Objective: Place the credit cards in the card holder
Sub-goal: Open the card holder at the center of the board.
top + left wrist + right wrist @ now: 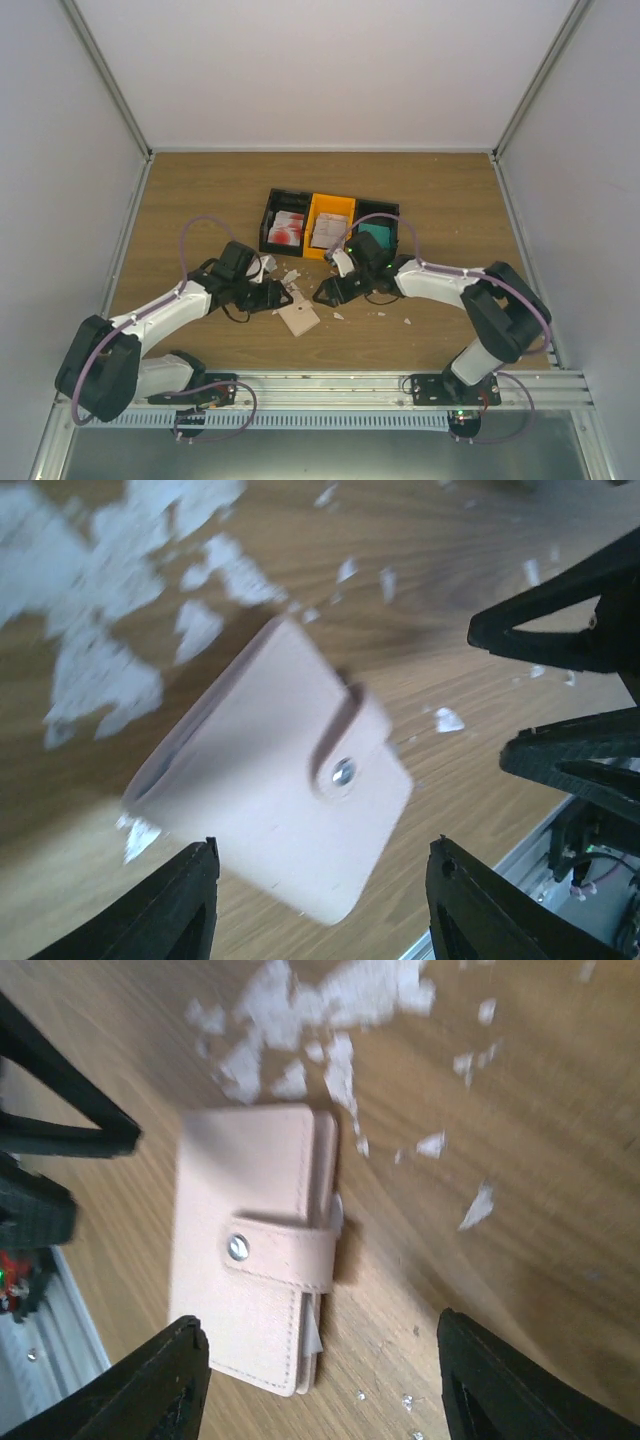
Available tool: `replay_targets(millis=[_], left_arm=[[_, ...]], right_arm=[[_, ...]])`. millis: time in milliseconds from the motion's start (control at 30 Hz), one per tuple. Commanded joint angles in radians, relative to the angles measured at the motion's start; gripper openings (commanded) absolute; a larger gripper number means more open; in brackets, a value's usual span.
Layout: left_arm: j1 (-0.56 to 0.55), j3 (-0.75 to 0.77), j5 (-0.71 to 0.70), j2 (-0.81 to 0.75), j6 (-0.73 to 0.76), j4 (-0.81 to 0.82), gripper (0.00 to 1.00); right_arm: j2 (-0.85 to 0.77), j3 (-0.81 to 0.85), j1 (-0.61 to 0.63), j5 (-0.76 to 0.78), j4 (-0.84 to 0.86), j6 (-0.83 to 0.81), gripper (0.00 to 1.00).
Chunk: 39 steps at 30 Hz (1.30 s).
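The snapped-shut card holder (299,318) is seen by the near edge of the tabletop (200,190), both arms' jaws spread and empty beside it, so one edge should be pinned while the snap tab (285,1250) is lifted.

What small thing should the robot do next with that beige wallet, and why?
Probably steady the card holder and pop its snap tab: it lies snapped shut, left gripper and right gripper hang open over it, credit cards sit in the bins.
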Motion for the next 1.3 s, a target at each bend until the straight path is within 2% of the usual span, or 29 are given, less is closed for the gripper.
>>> replay_targets(millis=[0,367,500,800,1033,1267], left_arm=[[-0.009,-0.080,-0.047,-0.064,-0.165,0.066,0.59],[-0.015,-0.191,-0.004,-0.050,-0.274,0.183,0.57],[-0.018,-0.209,0.027,-0.021,-0.285,0.232,0.56],[-0.020,-0.270,0.090,0.079,-0.288,0.416,0.51],[-0.020,-0.331,0.166,0.151,-0.289,0.712,0.46],[-0.023,-0.297,0.172,0.118,-0.211,0.690,0.29]], right_arm=[[0.082,0.048,0.068,0.088,-0.048,0.130,0.61],[0.196,0.107,0.108,0.059,-0.096,0.158,0.39],[0.213,0.105,0.113,0.040,-0.105,0.163,0.34],[0.262,0.122,0.118,0.009,-0.128,0.174,0.30],[0.284,0.141,0.119,-0.052,-0.130,0.168,0.28],[0.276,0.158,0.118,-0.020,-0.130,0.185,0.29]])
